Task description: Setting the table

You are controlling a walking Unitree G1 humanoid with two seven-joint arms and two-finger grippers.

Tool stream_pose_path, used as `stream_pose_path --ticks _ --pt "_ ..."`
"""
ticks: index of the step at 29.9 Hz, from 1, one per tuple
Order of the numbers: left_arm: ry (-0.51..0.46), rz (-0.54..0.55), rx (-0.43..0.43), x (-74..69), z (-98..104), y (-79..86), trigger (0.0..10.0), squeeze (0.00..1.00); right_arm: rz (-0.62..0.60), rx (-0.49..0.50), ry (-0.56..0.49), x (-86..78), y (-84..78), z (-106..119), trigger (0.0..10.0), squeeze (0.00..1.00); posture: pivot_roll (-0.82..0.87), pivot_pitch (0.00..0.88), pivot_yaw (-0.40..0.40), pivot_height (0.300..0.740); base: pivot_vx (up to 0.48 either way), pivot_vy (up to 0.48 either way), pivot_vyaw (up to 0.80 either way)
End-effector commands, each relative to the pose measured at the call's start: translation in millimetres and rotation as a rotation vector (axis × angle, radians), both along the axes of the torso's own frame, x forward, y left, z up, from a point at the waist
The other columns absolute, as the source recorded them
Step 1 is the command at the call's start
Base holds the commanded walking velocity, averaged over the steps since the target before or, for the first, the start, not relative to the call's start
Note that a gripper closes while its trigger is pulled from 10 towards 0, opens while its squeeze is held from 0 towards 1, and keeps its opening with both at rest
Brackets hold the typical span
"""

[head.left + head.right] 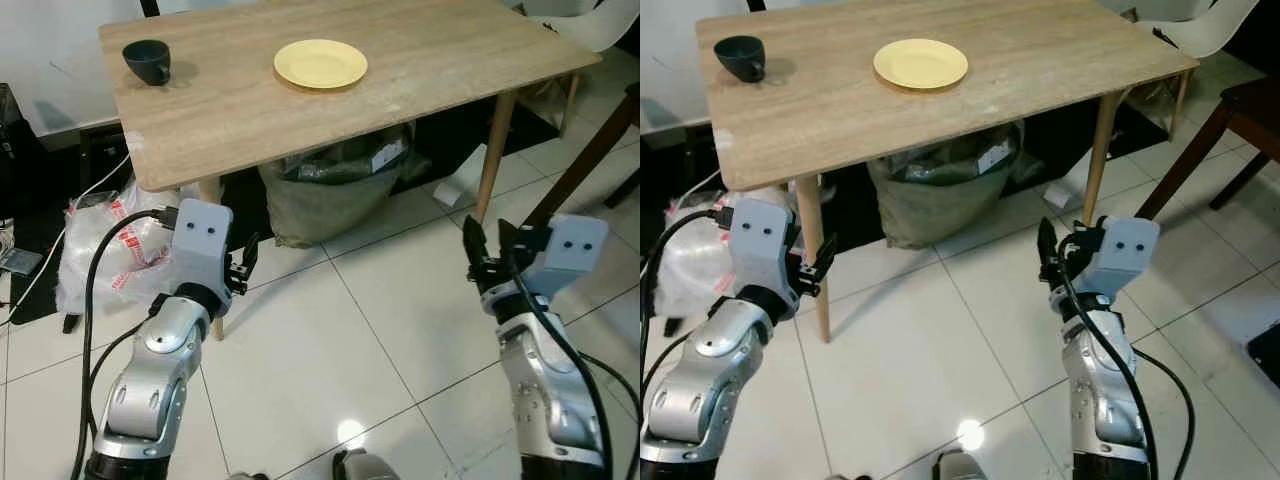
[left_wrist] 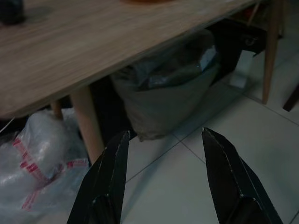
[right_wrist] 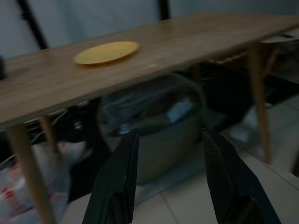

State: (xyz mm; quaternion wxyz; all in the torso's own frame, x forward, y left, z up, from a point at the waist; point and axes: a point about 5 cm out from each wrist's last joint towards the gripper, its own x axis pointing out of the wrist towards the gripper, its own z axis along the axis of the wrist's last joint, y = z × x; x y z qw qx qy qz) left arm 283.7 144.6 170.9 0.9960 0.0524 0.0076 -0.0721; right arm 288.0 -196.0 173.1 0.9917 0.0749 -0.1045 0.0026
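Observation:
A yellow plate (image 1: 321, 63) lies near the middle of the light wooden table (image 1: 250, 110); a dark cup (image 1: 148, 61) stands at its far left corner. Both arms hang below the table's near edge, over the tiled floor. My left gripper (image 1: 246, 265) is by the front left table leg, open with nothing between its fingers (image 2: 107, 177). My right gripper (image 1: 487, 248) is out to the right, also open and empty, its fingers (image 3: 119, 177) pointing toward the table, with the yellow plate (image 3: 106, 52) ahead.
Under the table sits a grey-green sack (image 1: 335, 190) full of stuff, and a clear plastic bag (image 1: 105, 250) with red print lies by the left leg. A dark wooden chair leg (image 1: 585, 165) slants at the right. A white chair (image 1: 590, 20) stands at the back right.

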Motion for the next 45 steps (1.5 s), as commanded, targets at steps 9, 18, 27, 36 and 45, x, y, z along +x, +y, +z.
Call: stream_pose_path --ticks 9,18,27,36,45 --pt "0.019 -0.01 0.002 0.1 -4.0 -2.7 10.0 0.0 -0.026 0.007 0.024 -2.9 -6.8 -5.8 10.0 0.0 -0.1 0.065 0.068 0.74 0.0 0.0 -0.27" --pt "0.018 -0.014 0.001 0.7 -4.0 -3.3 10.0 0.0 -0.029 0.007 0.022 -3.0 -7.2 -5.4 10.0 0.0 -0.1 0.063 0.07 0.74 0.0 0.0 -0.36" --pt "0.019 -0.015 -0.001 0.6 -4.2 -3.7 10.0 0.0 -0.029 0.006 0.022 -3.0 -7.3 -5.4 10.0 0.0 -0.1 0.064 0.069 0.74 0.0 0.0 -0.18" --pt "0.02 -0.015 -0.003 0.3 -4.4 -3.9 10.0 0.0 -0.027 -0.005 0.019 -3.2 -6.6 -4.9 10.0 0.0 -0.1 0.065 0.068 0.74 0.0 0.0 -0.8" --pt "0.019 -0.014 -0.005 -0.1 -4.5 -4.5 10.0 0.0 -0.019 -0.032 0.017 -2.7 -4.8 -4.7 10.0 0.0 -0.1 0.065 0.065 0.74 0.0 0.0 -0.14"
